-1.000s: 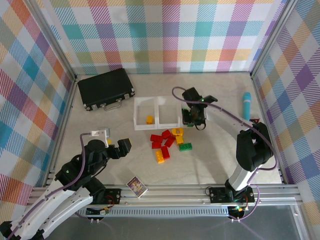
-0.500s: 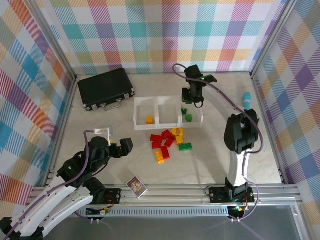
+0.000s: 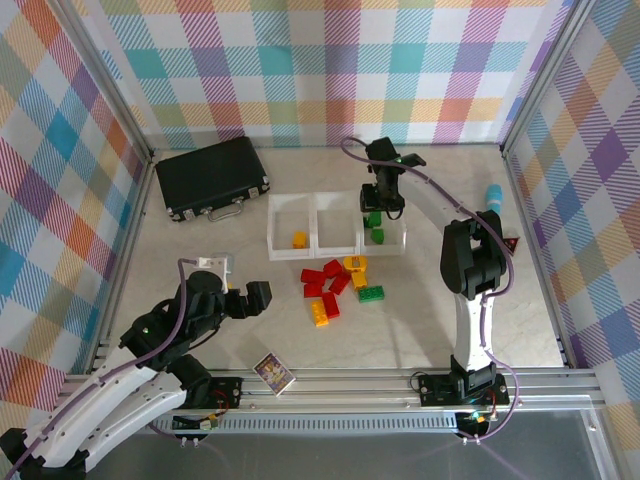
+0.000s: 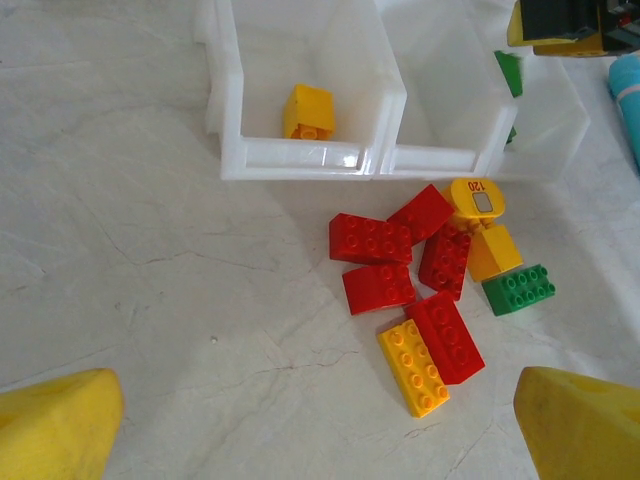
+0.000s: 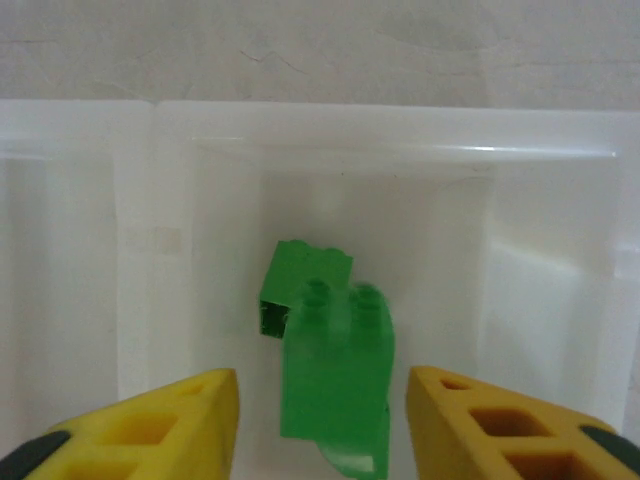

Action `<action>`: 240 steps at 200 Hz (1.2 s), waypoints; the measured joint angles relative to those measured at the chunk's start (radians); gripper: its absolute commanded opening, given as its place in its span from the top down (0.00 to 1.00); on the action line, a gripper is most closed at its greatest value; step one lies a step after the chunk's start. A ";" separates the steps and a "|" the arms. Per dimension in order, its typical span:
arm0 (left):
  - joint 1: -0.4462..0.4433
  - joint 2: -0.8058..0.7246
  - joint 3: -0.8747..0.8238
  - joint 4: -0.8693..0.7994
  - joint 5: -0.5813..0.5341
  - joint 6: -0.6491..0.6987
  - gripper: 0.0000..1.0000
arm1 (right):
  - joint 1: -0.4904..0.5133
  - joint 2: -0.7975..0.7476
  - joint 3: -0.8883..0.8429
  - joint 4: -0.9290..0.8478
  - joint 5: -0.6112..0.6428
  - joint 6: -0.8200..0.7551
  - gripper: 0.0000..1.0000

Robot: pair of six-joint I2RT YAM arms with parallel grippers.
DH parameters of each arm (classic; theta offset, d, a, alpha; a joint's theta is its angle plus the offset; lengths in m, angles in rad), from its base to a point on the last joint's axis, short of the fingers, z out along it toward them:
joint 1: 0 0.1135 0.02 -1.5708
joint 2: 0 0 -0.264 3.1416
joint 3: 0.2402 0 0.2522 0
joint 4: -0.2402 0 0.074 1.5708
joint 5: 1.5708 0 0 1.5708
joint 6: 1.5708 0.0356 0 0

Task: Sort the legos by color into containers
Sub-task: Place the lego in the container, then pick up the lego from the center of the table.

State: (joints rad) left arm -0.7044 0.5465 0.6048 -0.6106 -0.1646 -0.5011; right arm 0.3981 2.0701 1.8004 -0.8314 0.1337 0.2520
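Note:
Three clear containers [image 3: 318,228] stand joined in a row. The left one holds a yellow lego [image 3: 298,239] [image 4: 308,111]. My right gripper [image 3: 383,203] [image 5: 322,425] hangs over the right container [image 5: 400,120], open. A blurred green lego [image 5: 338,385] is loose between its fingers, touching neither. Below it a second green lego [image 5: 300,278] lies in the container. Red legos [image 3: 325,280] [image 4: 370,238], yellow legos [image 3: 320,314] [image 4: 412,366] and a green lego [image 3: 371,293] [image 4: 519,288] lie in a pile in front of the containers. My left gripper [image 3: 252,298] [image 4: 318,430] is open, left of the pile.
A black hard case [image 3: 212,177] lies at the back left. A picture card [image 3: 273,373] sits near the front edge. A teal cylinder [image 3: 493,205] lies by the right wall. A small white piece [image 3: 210,264] is fixed to the left arm.
My right gripper moved back over the right container and opened, letting go of a green lego. My left gripper shifted slightly right toward the pile.

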 measured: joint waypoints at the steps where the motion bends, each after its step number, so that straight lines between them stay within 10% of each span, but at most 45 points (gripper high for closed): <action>1: 0.000 0.000 0.000 0.000 0.000 0.000 0.00 | 0.000 0.000 0.000 0.000 0.000 0.000 0.47; 71: -0.033 0.036 0.000 0.005 0.000 0.023 0.00 | -0.003 -0.056 -0.067 0.002 -0.026 -0.005 0.36; 161: -0.084 0.017 -0.020 0.029 -0.017 0.022 0.00 | 0.048 -0.554 -0.554 0.011 -0.143 0.097 0.23; 240: -0.085 0.007 -0.046 0.038 -0.031 0.013 0.00 | 0.213 -0.544 -0.716 -0.011 -0.130 0.148 0.16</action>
State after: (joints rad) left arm -0.7898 0.5537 0.5587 -0.5728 -0.1951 -0.4881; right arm 0.6109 1.5257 1.0843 -0.8429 0.0032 0.4004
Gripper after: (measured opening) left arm 0.997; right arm 0.832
